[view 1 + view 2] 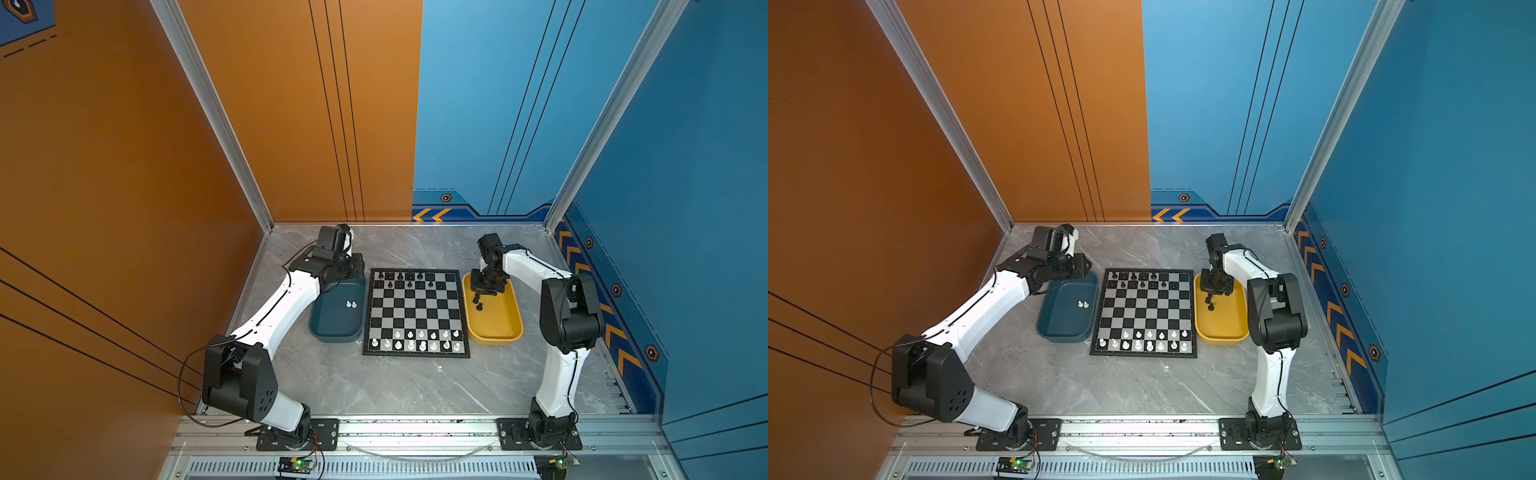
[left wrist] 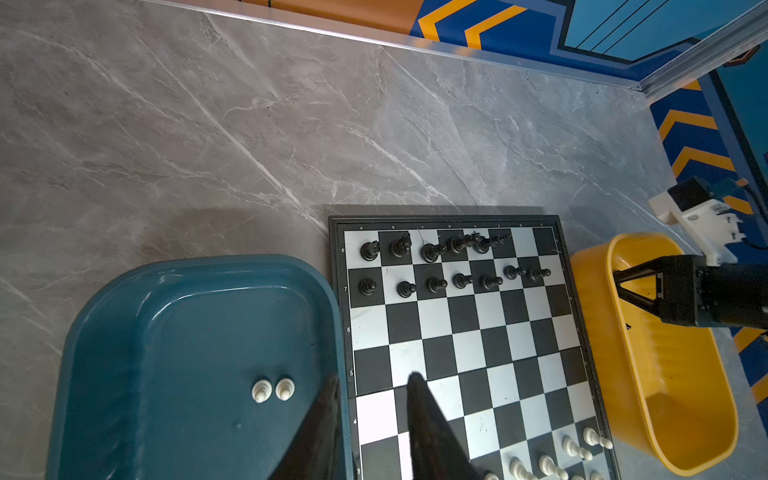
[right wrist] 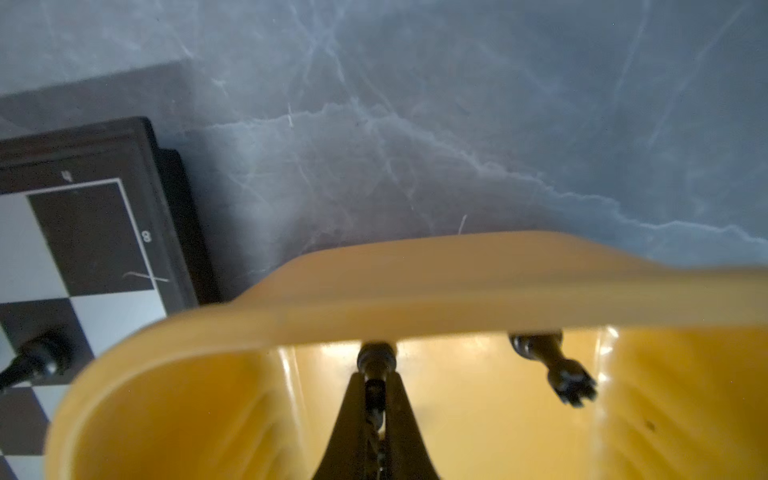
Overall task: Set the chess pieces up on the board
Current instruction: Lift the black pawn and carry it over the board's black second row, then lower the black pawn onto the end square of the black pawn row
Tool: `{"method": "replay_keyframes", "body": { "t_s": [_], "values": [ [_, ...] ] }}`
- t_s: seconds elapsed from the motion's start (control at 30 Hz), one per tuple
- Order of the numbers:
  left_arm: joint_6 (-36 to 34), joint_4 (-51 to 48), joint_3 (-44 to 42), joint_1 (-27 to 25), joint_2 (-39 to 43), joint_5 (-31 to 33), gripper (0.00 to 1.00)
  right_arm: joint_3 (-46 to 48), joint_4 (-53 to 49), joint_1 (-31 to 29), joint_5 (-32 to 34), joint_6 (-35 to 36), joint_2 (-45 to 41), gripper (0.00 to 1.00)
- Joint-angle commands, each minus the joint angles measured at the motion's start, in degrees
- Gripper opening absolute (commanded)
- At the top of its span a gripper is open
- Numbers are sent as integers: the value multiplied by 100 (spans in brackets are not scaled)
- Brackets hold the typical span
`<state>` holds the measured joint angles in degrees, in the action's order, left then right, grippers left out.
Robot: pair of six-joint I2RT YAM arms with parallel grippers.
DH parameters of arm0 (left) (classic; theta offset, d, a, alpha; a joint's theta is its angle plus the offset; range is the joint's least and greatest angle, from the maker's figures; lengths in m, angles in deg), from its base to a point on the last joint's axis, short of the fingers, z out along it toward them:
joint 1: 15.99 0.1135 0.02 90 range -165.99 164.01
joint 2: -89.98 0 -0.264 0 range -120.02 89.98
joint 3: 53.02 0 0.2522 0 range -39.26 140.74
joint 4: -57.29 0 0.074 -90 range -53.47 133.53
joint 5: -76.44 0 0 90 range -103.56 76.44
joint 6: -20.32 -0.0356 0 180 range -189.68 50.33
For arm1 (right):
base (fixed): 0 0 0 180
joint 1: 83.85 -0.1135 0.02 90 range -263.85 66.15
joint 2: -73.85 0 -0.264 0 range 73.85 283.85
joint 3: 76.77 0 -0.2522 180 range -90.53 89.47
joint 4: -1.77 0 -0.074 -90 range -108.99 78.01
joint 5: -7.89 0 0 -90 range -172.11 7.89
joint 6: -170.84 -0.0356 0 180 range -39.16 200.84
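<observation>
The board (image 1: 415, 316) (image 1: 1144, 311) lies mid-table. Black chess pieces (image 1: 400, 276) fill much of its two far rows, white ones (image 1: 422, 345) the two near rows. My right gripper (image 3: 376, 386) is down in the yellow tray (image 3: 457, 282), shut on a black piece (image 3: 376, 361) whose round end sticks out past the tips. A black rook (image 3: 557, 365) lies beside it. Another black piece (image 1: 479, 307) stands farther along the tray. My left gripper (image 2: 374, 378) hangs open and empty over the blue tray's edge by the board (image 2: 478, 324). Two white pawns (image 2: 272, 390) stand in that tray.
The dark blue tray (image 1: 332, 328) lies against the board's left side and the yellow tray (image 1: 498, 328) against its right. Grey marble table runs behind the board to the back wall and in front of it to the rail.
</observation>
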<state>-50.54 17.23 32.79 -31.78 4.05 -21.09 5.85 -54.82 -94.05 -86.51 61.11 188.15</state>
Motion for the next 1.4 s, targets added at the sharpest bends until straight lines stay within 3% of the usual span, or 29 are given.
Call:
{"method": "replay_keyframes", "body": {
  "t_s": [0.0,0.47,0.83,1.07,1.37],
  "values": [
    [22,82,-59,-3,40,-92,30,-96,3,18,-34,-40,77,2],
    [-57,82,-138,8,59,-101,30,-297,-753,-162,466,159,-767,0],
    [-59,385,-455,100,235,-213,30,-1047,-1719,-801,953,285,-1472,0],
    [-59,463,-555,138,288,-284,30,-1527,-1746,-1175,845,303,-929,0],
    [-58,512,-605,190,323,-303,31,-2455,-1732,-1228,581,338,268,0]
  ]
}}
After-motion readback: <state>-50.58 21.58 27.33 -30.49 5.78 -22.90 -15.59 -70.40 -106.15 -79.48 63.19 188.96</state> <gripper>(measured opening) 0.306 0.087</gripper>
